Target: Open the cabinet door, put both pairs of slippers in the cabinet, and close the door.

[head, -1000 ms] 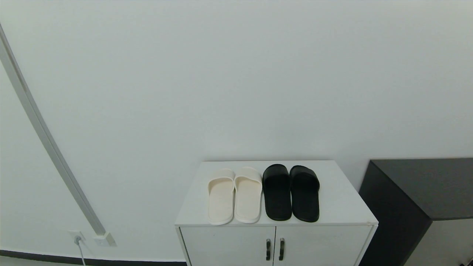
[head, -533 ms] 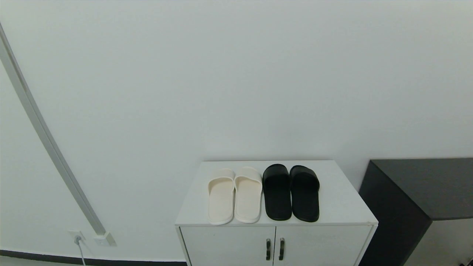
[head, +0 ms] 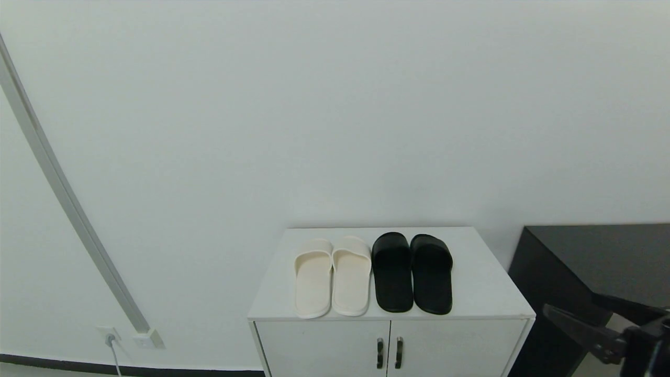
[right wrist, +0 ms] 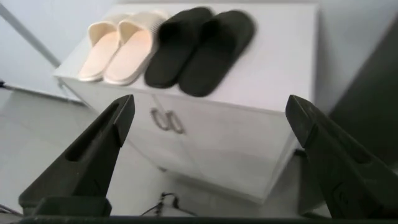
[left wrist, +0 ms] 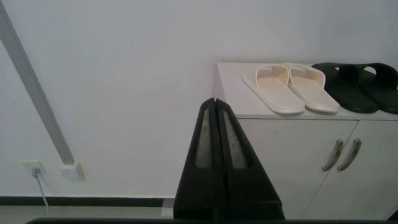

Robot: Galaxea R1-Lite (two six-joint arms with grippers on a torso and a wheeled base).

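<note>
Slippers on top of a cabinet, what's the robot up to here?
Nothing is being handled yet. The white slippers and black slippers sit side by side on top of the cabinet, whose doors are shut. The right gripper hangs open off the cabinet's right side; the left gripper is shut, empty.

Closed left tool (left wrist: 215, 102) before white cabinet (left wrist: 280, 152), cream slippers (left wrist: 289, 88) and black slippers (left wrist: 359, 86) atop.

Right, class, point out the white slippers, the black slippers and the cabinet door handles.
white slippers (head: 352, 283), head view, footbed of the one beside the black pair
black slippers (head: 392, 285), head view, footbed of the one beside the white pair
door handles (head: 380, 353), head view, middle of the left handle
</note>
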